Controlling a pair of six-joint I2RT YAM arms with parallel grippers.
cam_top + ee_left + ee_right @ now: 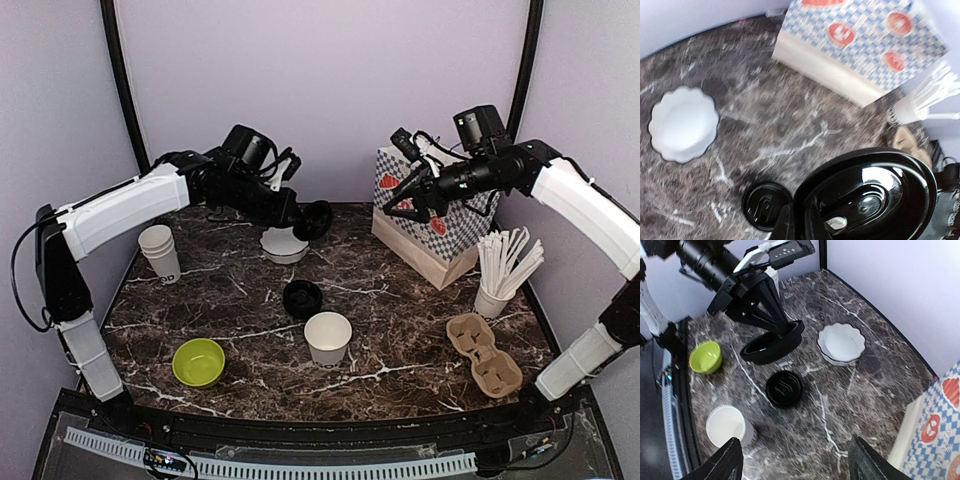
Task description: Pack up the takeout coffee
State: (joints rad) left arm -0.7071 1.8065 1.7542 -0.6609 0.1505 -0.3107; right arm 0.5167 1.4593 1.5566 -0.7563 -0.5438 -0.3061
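Observation:
A white paper coffee cup [328, 337] [729, 426] stands uncovered in the middle of the table, its mouth open. One round black lid [302, 299] [766, 205] [784, 388] lies flat on the marble just behind it. My left gripper [312, 222] [799, 220] is shut on the rim of a second black lid [320, 217] [870, 192] [772, 342], held tilted in the air near the scalloped bowl. My right gripper [405, 195] [795, 462] hangs open and empty in front of the paper bag.
A checkered paper bag [435, 215] [860, 45] stands at the back right. A cup of straws [500, 270] and a cardboard cup carrier [484, 353] are at the right. A white scalloped bowl [285, 245], stacked white cups [160, 250] and a green bowl [198, 362] are to the left.

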